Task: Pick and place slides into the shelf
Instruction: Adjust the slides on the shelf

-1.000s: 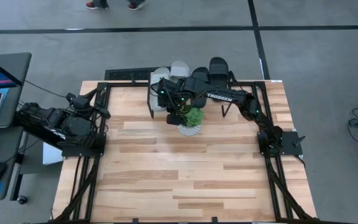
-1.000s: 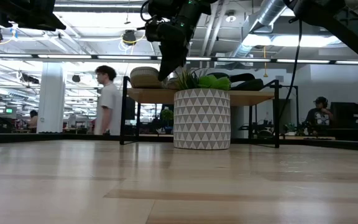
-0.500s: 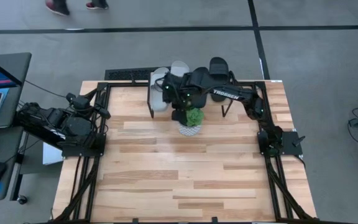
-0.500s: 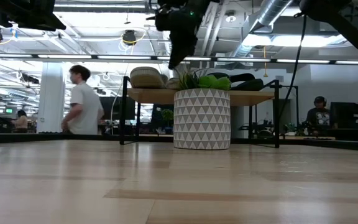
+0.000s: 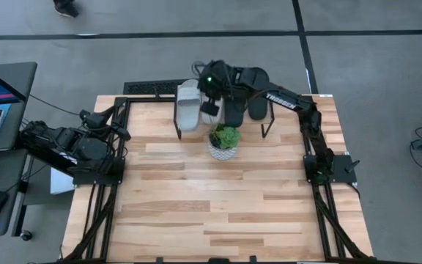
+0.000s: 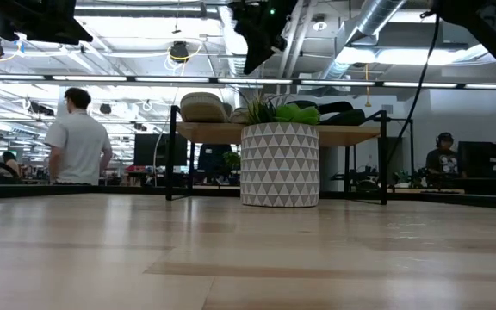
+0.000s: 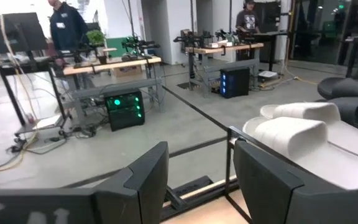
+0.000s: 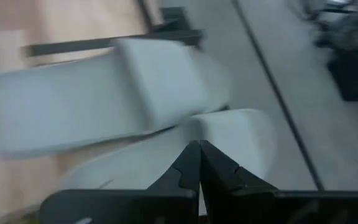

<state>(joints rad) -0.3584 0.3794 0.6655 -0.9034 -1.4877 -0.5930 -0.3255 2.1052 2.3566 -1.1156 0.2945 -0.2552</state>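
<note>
Right gripper (image 5: pixel 209 108), fingers pressed together and empty, hovers over grey slides (image 5: pixel 188 111) on the shelf (image 5: pixel 268 110) at table's 12 o'clock; left gripper (image 5: pixel 121 133) spread, parked at 9 o'clock.

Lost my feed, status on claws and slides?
Right claw shut, empty, above shelf. Left claw open, parked at table's left edge. Slides on shelf. Potted plant right in front.

Robotics lab: workbenches (image 7: pixel 110 65), exposed ceiling ducts (image 6: pixel 377 21), computer towers (image 7: pixel 124 110).
</note>
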